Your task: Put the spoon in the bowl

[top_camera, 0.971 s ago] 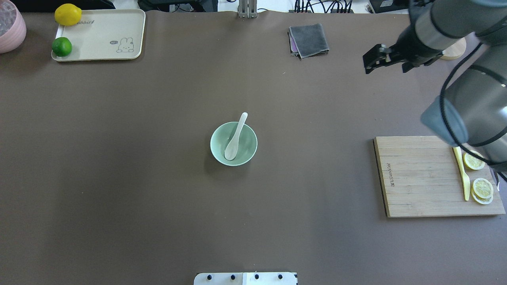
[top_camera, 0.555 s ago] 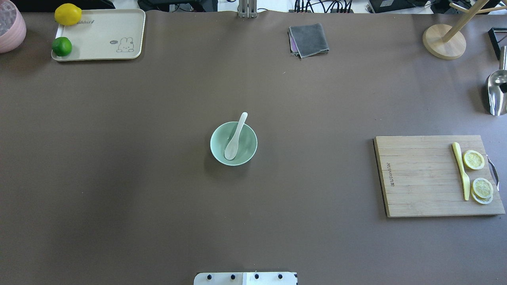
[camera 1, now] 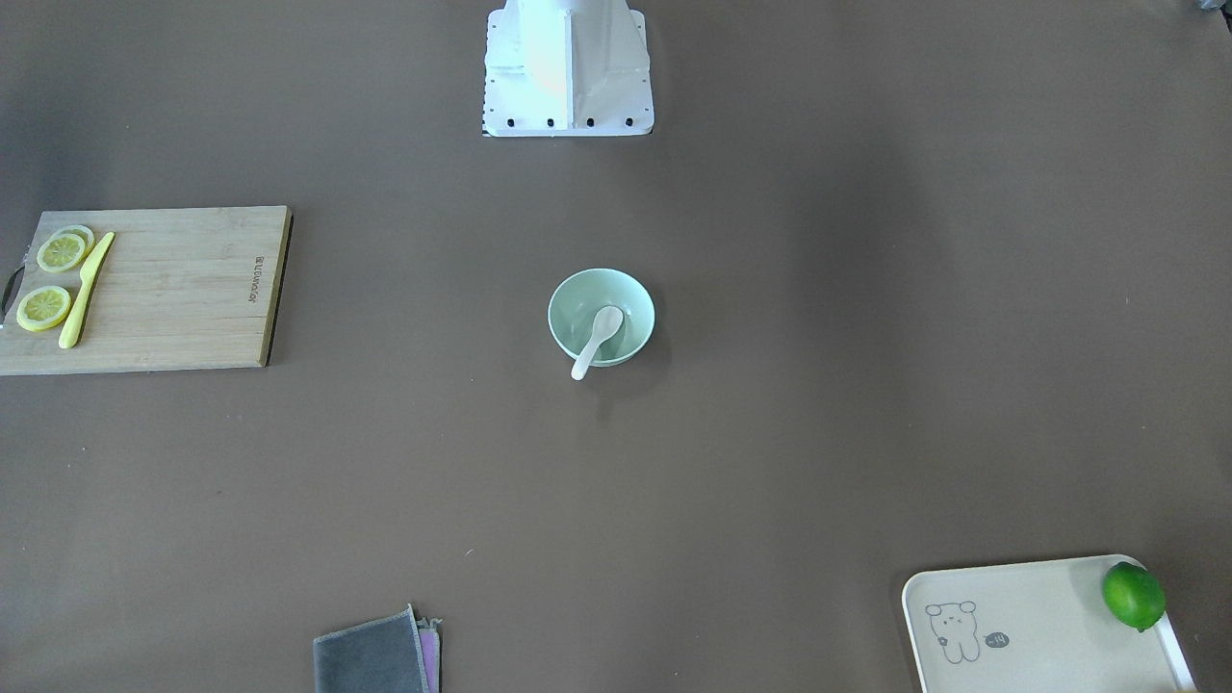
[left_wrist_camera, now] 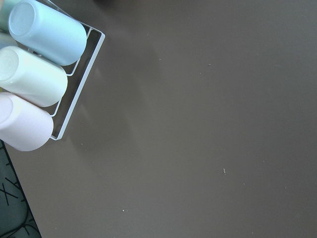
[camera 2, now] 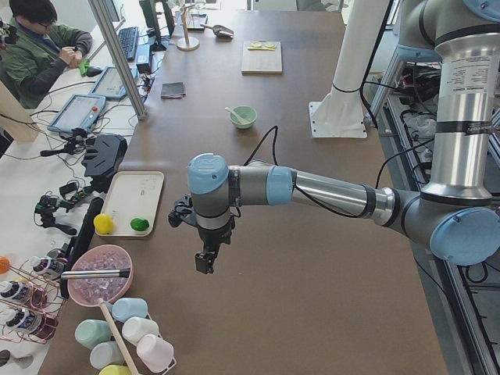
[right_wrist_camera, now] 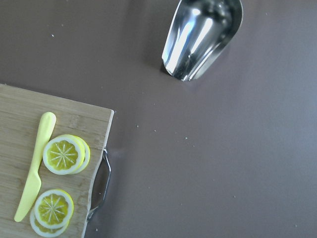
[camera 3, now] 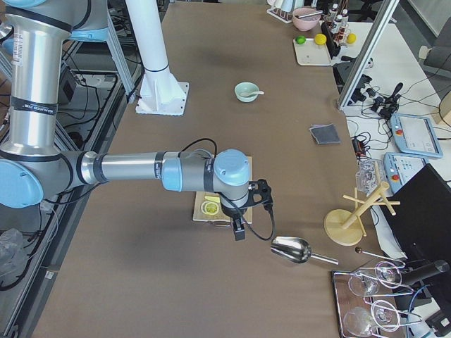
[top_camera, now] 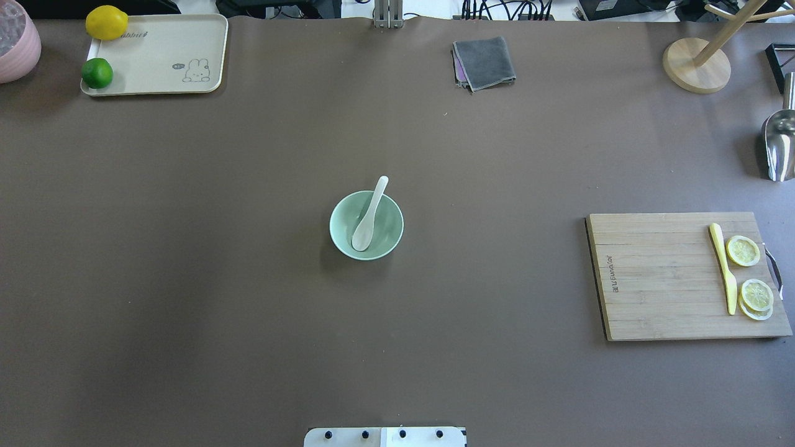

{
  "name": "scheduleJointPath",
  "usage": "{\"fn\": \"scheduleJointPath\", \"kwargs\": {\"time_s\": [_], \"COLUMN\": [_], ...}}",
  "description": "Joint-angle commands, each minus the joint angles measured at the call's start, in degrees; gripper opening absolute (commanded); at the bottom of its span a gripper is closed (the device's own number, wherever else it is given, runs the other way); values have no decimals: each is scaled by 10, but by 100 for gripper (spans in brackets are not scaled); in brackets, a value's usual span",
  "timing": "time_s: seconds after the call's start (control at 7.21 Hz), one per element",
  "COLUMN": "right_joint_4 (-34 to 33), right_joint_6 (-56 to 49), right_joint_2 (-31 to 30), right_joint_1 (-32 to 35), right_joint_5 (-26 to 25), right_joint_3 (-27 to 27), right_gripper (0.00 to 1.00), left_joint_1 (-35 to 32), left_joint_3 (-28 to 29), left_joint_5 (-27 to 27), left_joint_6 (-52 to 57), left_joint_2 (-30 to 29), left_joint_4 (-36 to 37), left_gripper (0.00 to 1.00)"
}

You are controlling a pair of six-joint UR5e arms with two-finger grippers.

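The pale mint-green bowl (top_camera: 340, 225) stands mid-table, also in the front-facing view (camera 1: 577, 300). The white spoon (top_camera: 371, 214) lies in it, scoop down inside, handle resting on the far rim and sticking out over it (camera 1: 597, 342). Both grippers are far from the bowl and show only in the side views. The left gripper (camera 2: 205, 262) hangs over the table's left end. The right gripper (camera 3: 239, 231) hangs past the cutting board. I cannot tell whether either is open or shut.
A wooden cutting board (top_camera: 658, 279) with a yellow knife (top_camera: 723, 268) and lemon slices lies at the right. A cream tray (top_camera: 161, 59) with a lemon and a lime is far left. A grey cloth (top_camera: 484, 62), metal scoop (top_camera: 777, 146) and wooden stand (top_camera: 695, 65) sit along the far side.
The right arm has withdrawn out of the overhead view, uncovering the wooden stand and metal scoop. Bowl and spoon have not moved.
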Motion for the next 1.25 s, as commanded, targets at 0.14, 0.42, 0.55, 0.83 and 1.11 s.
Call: {"fn": "scheduleJointPath", "kwargs": {"time_s": [0.14,0.42,0.55,0.83,1.11], "right_joint_4": [1,2,-3,-13,-112], "right_joint_6": [-9,-17,-14,-8,-3], "right_joint_2": [-15,-15,-12,-9,-1], "right_joint_1": [10,10,10,9,-15], "right_joint_5": [-1,-1,-2,-4,-30], "right_joint_3": [-10,-8,0,5,67], "right_gripper": [100,100,100,100,100], "left_joint_1": [-5,-5,-5,-5,-5], "left_joint_3": [-19,-44,-46,-46,-47], "left_joint_5": [4,4,5,5,4], "left_joint_6": [5,6,5,5,5], "left_joint_2": [32,46,46,49,50], "left_joint_4": [-5,-5,-5,-4,-4], "left_gripper": [99,99,99,99,99]}}
